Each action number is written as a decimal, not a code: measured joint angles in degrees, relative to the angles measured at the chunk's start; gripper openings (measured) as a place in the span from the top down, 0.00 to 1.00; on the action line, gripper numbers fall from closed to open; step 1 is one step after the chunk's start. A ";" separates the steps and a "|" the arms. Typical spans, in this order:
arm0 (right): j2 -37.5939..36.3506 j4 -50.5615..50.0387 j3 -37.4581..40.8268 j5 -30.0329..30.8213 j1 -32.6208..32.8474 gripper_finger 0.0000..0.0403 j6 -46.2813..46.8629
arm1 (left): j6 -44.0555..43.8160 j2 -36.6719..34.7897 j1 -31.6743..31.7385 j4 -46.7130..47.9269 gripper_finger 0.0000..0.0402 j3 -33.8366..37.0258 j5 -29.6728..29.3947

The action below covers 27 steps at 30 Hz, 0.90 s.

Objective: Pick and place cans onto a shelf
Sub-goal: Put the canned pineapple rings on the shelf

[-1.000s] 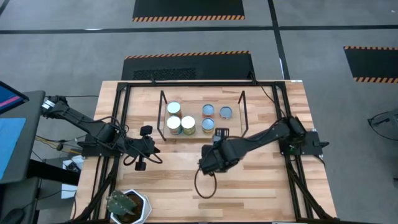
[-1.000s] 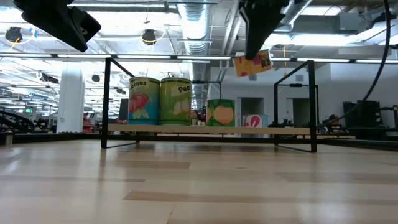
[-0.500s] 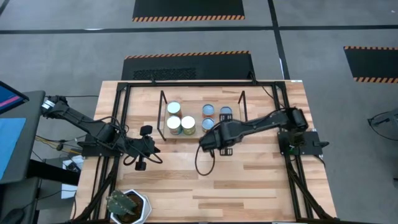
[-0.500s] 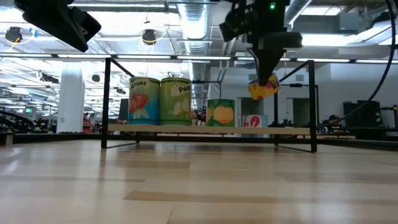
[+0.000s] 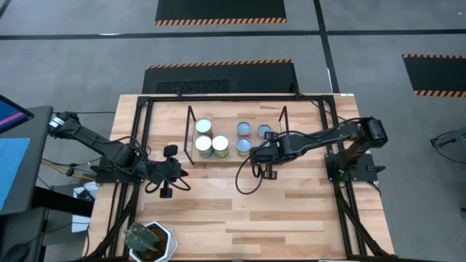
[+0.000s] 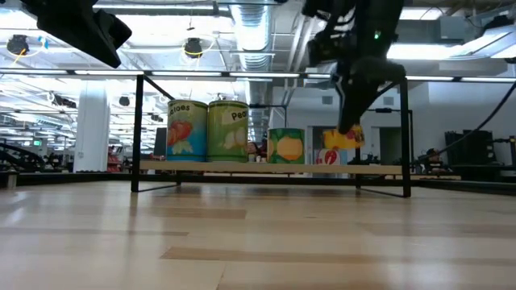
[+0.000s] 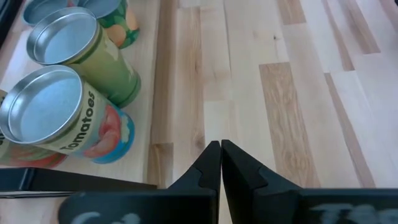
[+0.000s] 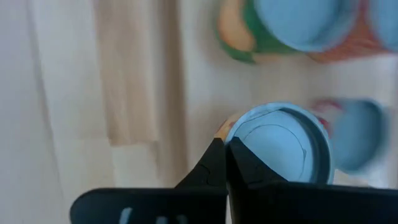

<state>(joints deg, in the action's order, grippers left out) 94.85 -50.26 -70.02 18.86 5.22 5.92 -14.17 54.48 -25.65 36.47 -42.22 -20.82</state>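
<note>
The shelf (image 5: pixel 227 135) is a light-wood board with black wire ends; it also shows in the low view (image 6: pixel 242 167). Several cans stand on it, among them a tomato can (image 6: pixel 187 130), a green can (image 6: pixel 228 129) and a small green can (image 6: pixel 286 147). My right gripper (image 6: pixel 348 127) is shut on a small yellow can with a pale-blue top (image 8: pixel 280 144), over the shelf's right part, beside a red can (image 8: pixel 351 137). In the high view my right arm (image 5: pixel 291 144) hides the held can. My left gripper (image 7: pixel 220 152) is shut and empty, left of the shelf (image 5: pixel 180 173). My right gripper pinches the yellow can by the rim of its top (image 8: pixel 232 143), at one side of the can. The fingers come from above, slanting down. The can (image 6: pixel 343 138) hangs below them, nearly upright, a little above the shelf board.
A white pot with a green plant (image 5: pixel 151 240) stands at the table's near left corner. A black frame (image 5: pixel 144 138) runs around the table top. A cable loop (image 5: pixel 246 182) hangs from my right arm over the bare boards in front of the shelf.
My right gripper has carried the yellow can from in front of the shelf toward the far edge and down. The can was high and tilted. It now hangs nearly upright, just above the shelf's right part.
</note>
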 joint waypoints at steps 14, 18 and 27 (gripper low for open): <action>1.38 7.87 3.89 -3.44 -3.53 0.97 -2.95 | -1.40 0.00 0.00 -0.15 1.00 0.00 -1.55; 1.42 7.87 3.89 -3.77 -3.51 0.91 -2.50 | -1.42 0.00 0.00 -0.15 1.00 0.00 -1.55; 1.42 6.78 3.89 -3.31 -3.46 0.84 -0.07 | -1.46 0.00 0.00 -0.13 1.00 0.00 -1.55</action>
<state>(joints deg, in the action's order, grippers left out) 96.27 -43.49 -66.13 15.55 1.76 5.85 -15.64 54.48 -25.65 36.34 -42.22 -22.37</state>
